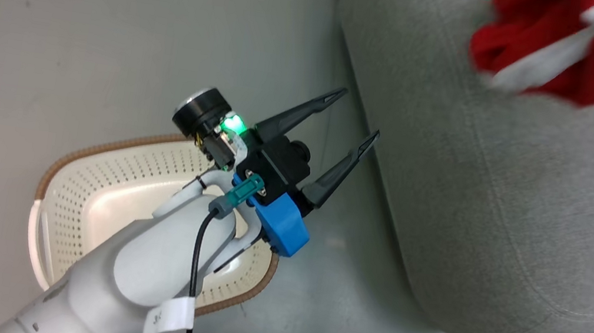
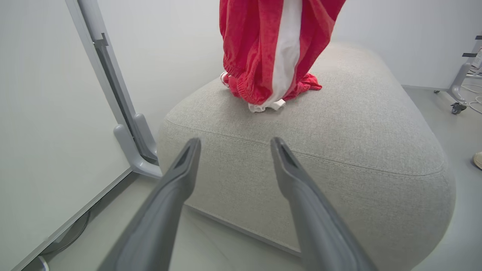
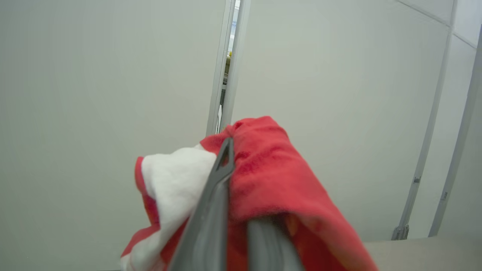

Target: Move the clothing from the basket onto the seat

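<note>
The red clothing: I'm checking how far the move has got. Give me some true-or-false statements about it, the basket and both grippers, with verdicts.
1. The left gripper is open and holds nothing. True.
2. The clothing lies in the basket. False: it hangs from the right gripper, its lower end touching the seat.
3. The right gripper is shut on the clothing. True.
4. The basket stands on the seat. False: it stands on the floor, beside the seat.
</note>
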Controlling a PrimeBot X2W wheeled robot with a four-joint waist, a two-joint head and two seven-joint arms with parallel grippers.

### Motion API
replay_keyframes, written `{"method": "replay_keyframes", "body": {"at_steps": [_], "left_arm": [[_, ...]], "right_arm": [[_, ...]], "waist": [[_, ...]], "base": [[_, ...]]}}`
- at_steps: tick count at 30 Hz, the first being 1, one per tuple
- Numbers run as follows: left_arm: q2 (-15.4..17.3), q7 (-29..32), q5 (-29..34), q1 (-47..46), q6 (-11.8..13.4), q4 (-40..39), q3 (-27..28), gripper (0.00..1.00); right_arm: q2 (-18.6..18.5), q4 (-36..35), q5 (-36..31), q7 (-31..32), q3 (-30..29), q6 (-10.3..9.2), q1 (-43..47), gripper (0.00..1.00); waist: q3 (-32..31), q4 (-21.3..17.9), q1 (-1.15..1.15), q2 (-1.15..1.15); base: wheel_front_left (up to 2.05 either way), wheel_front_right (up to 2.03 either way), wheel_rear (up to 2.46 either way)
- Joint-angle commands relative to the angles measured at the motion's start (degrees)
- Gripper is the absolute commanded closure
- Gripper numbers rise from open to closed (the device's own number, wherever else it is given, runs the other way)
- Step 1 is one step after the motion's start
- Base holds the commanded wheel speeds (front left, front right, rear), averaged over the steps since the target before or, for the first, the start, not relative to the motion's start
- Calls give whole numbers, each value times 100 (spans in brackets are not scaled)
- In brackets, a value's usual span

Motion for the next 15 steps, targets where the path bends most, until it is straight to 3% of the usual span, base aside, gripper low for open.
{"method": "replay_keyframes", "body": {"at_steps": [1, 8, 12, 15], "left_arm": [[50, 18, 55, -160, -27, -51, -2, 0], [126, 104, 164, -566, 30, -272, 22, 0], [147, 112, 209, -735, 68, -373, 33, 0], [184, 109, 243, -835, 83, -420, 40, 0]], "right_arm": [[-192, -57, -31, 0, -177, 1, -361, 100], [-1138, -227, -64, -1, -1204, 0, -1679, 100], [-1712, 98, 74, 0, -1689, 1, -2115, 100], [-1932, 516, 55, 1, -1786, 1, -2189, 100]], "waist": [[470, 203, 0, 0], [1316, 410, 0, 0], [1690, 506, 0, 0], [1889, 520, 0, 0]], "base": [[0, 0, 0], [0, 0, 0], [0, 0, 0], [0, 0, 0]]}}
